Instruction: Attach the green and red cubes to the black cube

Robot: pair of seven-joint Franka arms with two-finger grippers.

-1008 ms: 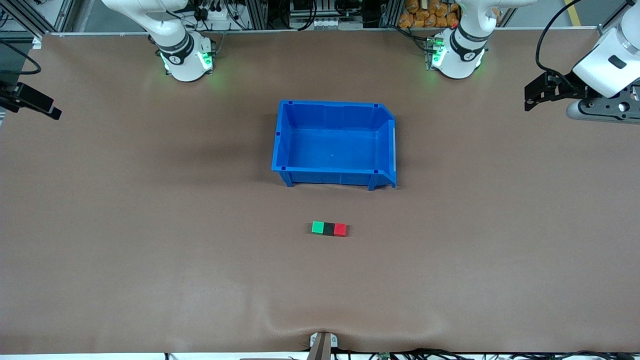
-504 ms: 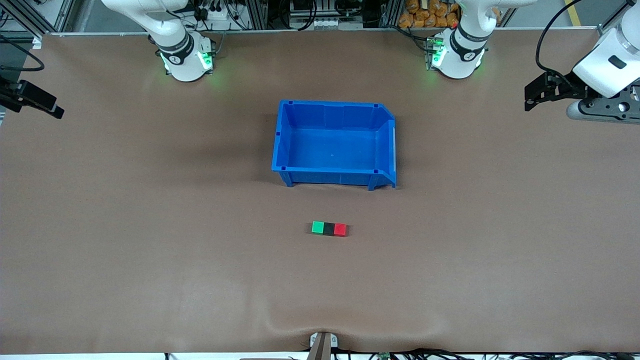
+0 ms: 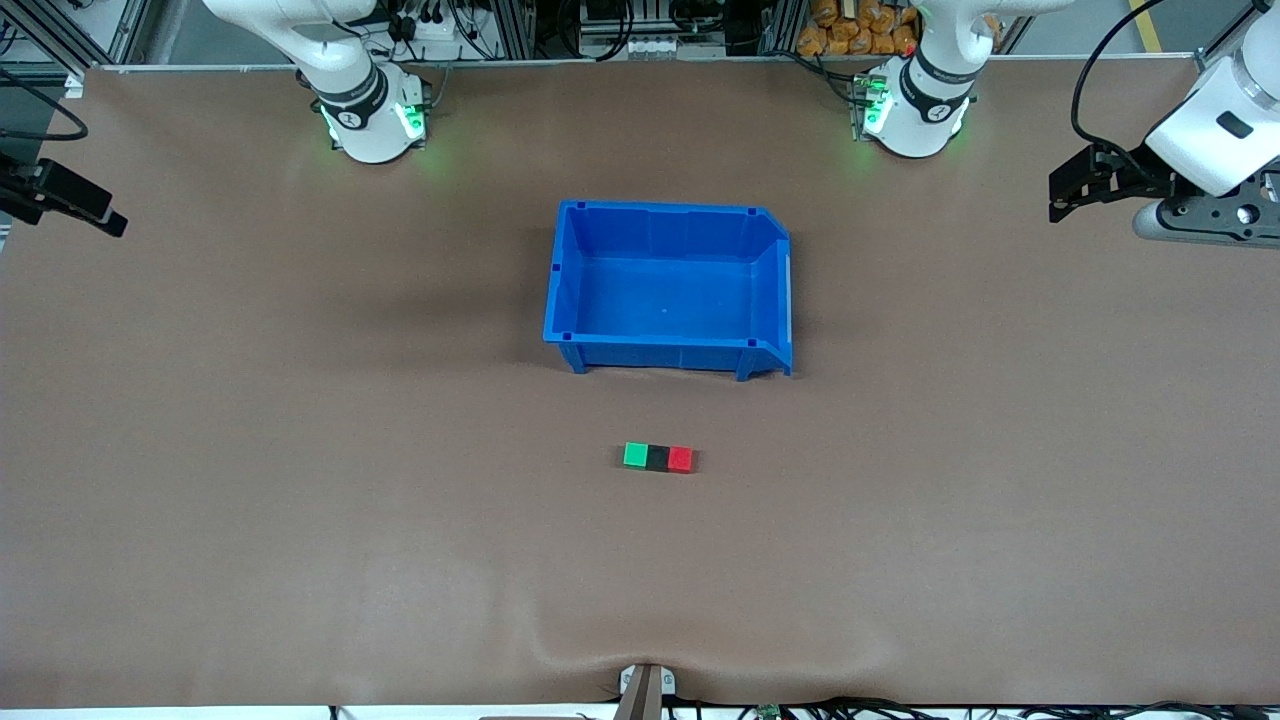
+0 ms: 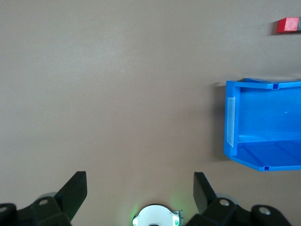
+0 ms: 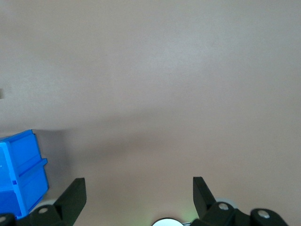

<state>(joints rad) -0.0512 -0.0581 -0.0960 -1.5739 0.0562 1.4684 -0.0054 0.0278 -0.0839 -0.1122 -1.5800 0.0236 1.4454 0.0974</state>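
My small bright green cube (image 3: 635,455), matte black cube (image 3: 657,458) and bright red cube (image 3: 681,458) touch in one row on the brown bench (image 3: 300,450), nearer the camera than the blue plastic bin (image 3: 668,287). My left gripper (image 4: 140,188) and right gripper (image 5: 139,188) wait high at the bench's ends, jaws apart, well away from the row.

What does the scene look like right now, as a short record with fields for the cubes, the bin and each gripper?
cubes: small bright green cube, small matte black cube and small bright red cube in one touching row on the brown table, black in the middle
green cube side: toward the right arm's end
red cube side: toward the left arm's end
bin: large blue plastic bin, nothing in it, farther from the front camera than the row
left gripper: open, holding nothing, waiting at its table end
right gripper: open, holding nothing, waiting at its table end
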